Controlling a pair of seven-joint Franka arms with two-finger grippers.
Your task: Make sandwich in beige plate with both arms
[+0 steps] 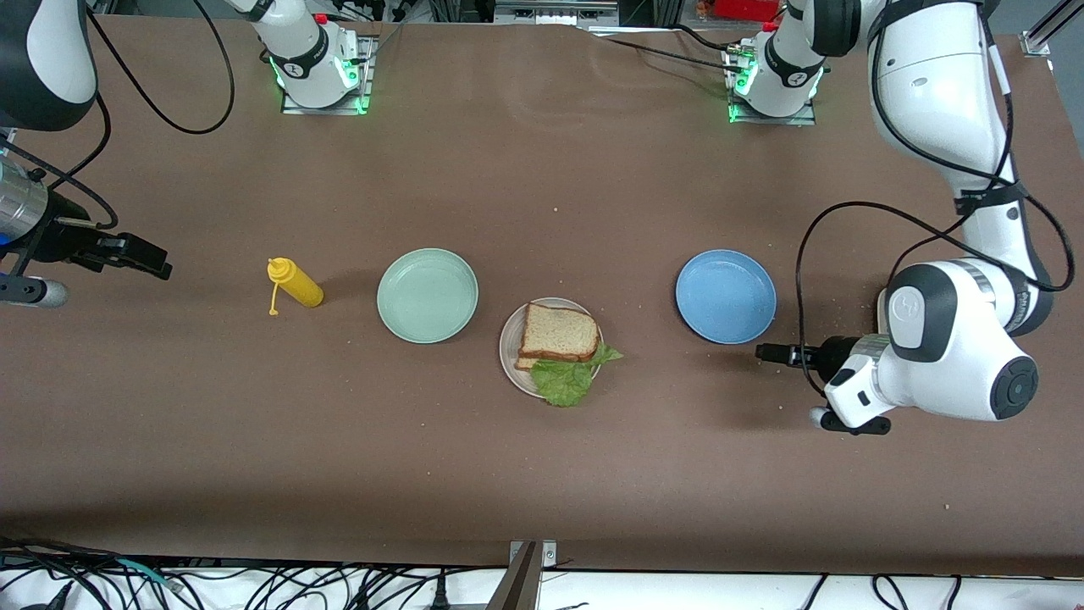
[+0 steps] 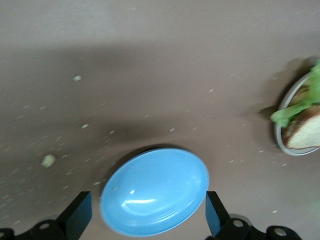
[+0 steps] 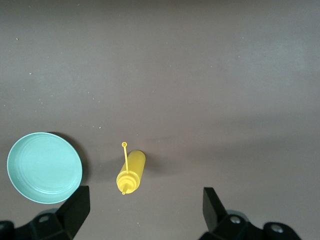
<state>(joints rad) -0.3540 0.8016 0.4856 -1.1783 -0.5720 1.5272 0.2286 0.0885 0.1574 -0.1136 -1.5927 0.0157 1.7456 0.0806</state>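
The sandwich (image 1: 557, 332) lies on the beige plate (image 1: 510, 356) in the middle of the table: a tan bread slice on top, a second slice edge below, and green lettuce (image 1: 566, 380) sticking out over the plate's rim nearest the front camera. It also shows at the edge of the left wrist view (image 2: 302, 134). My left gripper (image 1: 766, 353) is open and empty, over the table beside the blue plate; it shows in the left wrist view (image 2: 148, 215). My right gripper (image 1: 157, 268) is open and empty over the table's right-arm end; it shows in the right wrist view (image 3: 144, 210).
A blue plate (image 1: 726, 296) (image 2: 155, 191) lies toward the left arm's end from the sandwich. A mint green plate (image 1: 428, 295) (image 3: 44, 167) and a yellow squeeze bottle (image 1: 296, 284) (image 3: 132, 172) standing upright are toward the right arm's end. Crumbs dot the brown table.
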